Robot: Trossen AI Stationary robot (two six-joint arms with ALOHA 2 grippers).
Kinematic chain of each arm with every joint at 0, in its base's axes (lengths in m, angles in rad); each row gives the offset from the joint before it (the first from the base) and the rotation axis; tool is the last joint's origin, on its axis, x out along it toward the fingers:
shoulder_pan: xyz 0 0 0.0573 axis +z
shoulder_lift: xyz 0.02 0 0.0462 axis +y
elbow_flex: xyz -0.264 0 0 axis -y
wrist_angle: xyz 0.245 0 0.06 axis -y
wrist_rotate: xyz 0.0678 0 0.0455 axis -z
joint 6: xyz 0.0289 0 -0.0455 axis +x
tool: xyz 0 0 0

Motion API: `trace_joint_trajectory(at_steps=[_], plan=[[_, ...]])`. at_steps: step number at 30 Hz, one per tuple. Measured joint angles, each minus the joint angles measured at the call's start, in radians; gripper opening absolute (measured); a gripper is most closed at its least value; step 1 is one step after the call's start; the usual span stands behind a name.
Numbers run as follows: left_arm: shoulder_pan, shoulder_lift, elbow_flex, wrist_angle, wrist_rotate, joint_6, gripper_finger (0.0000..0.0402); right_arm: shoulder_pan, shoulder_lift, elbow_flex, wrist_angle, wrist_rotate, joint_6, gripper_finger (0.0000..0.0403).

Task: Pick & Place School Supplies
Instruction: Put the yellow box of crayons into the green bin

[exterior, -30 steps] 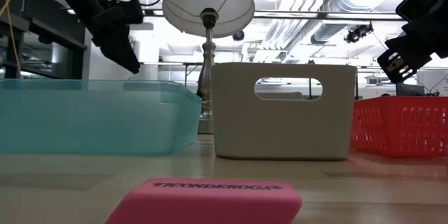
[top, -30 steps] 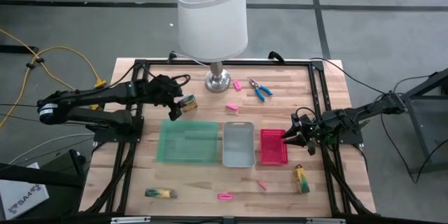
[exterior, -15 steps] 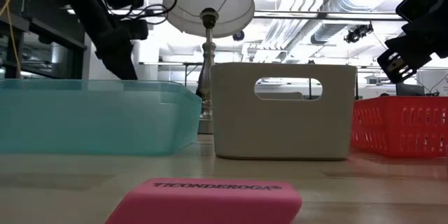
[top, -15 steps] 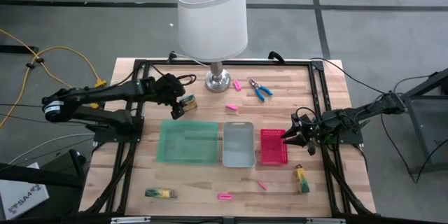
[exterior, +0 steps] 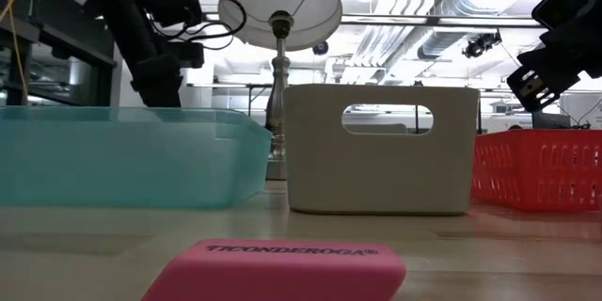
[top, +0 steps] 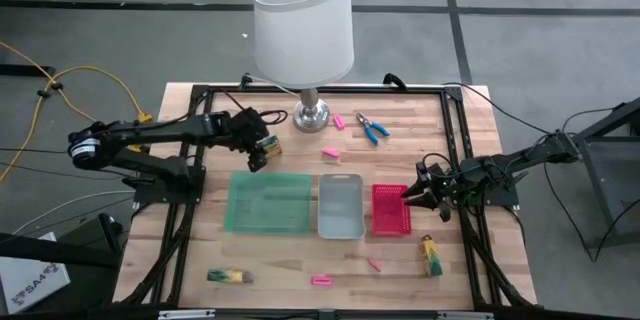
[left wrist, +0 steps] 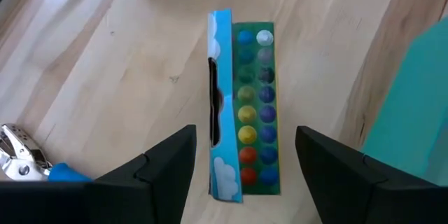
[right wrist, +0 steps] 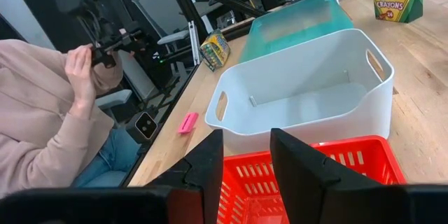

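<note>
Wide apart, both jaws of my left gripper (left wrist: pixel 245 157) straddle the crayon pack (left wrist: pixel 243 105) that stands upright on the table (top: pixel 300 265); from the left wrist view one finger stands off each long side of the pack and neither touches it; the pack's long axis runs straight out from the gripper, between the fingers, so I judge the jaws are set to close across its narrow width rather than its length; whether I am low enough to grip yet I cannot tell; in the high view this same pack (top: pixel 270 146) sits just beyond the far edge of the green tray (top: pixel 270 203), near the lamp (top: pixel 312 115), with the left gripper (top: pixel 256 152) right on it; the left arm is clearly the nearer one for this item.

My right gripper (top: pixel 418 197) waits over the outer side of the red basket (top: pixel 391 210); its fingers (right wrist: pixel 203 168) stand partly apart with nothing between them; the grey bin (top: pixel 340 205) lies between basket and tray; farther out, a second pack (top: pixel 431 253) lies near the right arm, a third (top: pixel 229 276) at the near left of the table, the blue-handled pliers (top: pixel 373 128) beside the lamp, and pink erasers (top: pixel 320 280) scattered about.
</note>
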Motion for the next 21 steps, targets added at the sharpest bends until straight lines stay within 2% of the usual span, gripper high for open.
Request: trace_joint_trajectory(at_steps=[8, 21], plan=[[0.0, 0.003, 0.0, 0.003, -0.001, -0.001, 0.0227, 0.0, 0.0, 0.0, 0.0, 0.0, 0.0, 0.0111], [0.0, 0.003, 0.0, 0.003, -0.001, -0.001, 0.0145, 0.0, 0.0, 0.0, 0.0, 0.0, 0.0, 0.0111]])
